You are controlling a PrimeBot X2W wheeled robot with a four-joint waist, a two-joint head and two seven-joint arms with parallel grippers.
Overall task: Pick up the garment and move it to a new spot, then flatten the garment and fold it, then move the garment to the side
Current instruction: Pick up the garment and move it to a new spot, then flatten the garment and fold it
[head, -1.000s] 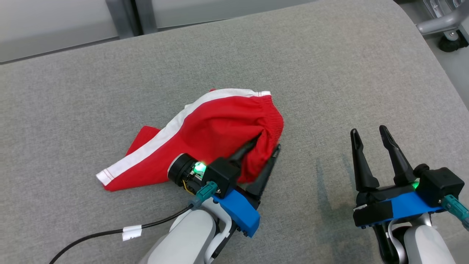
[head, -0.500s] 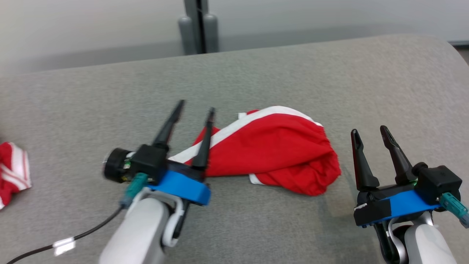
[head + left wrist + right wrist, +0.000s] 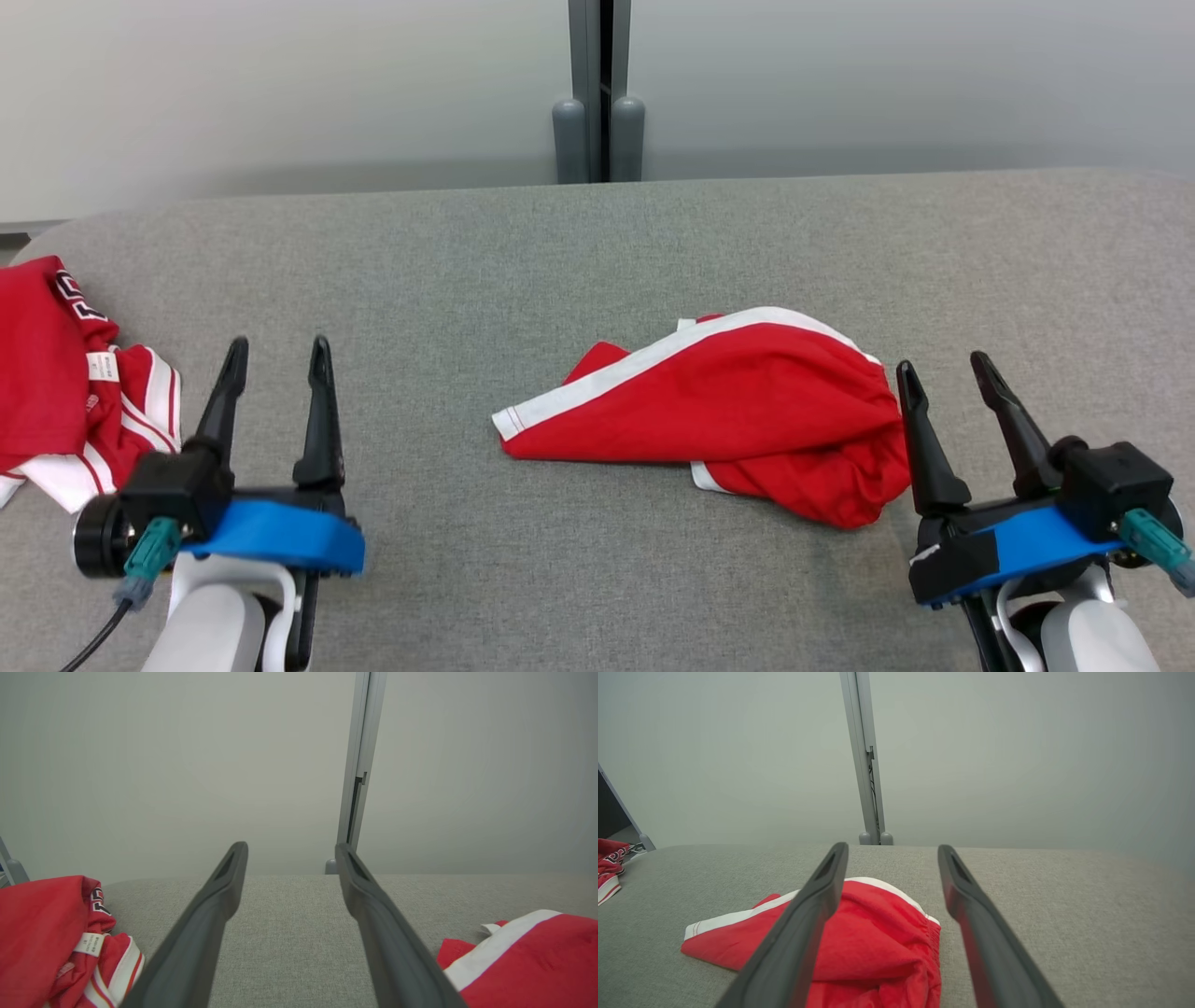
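Currently, the red garment (image 3: 738,411) is seen lying bunched on the grey counter (image 3: 560,261), right of centre, with its gathered end just beside the right tool (image 3: 942,362). Both the right tool and the left tool (image 3: 279,343) are held spread wide, and nothing is pinched. A 2nd heap of red clothing (image 3: 56,383) is seen at the counter's left edge. The flattening step is judged to be in hand: 2 opposite edges, the white-trimmed hem and the waistband, need to be pinched and drawn apart.
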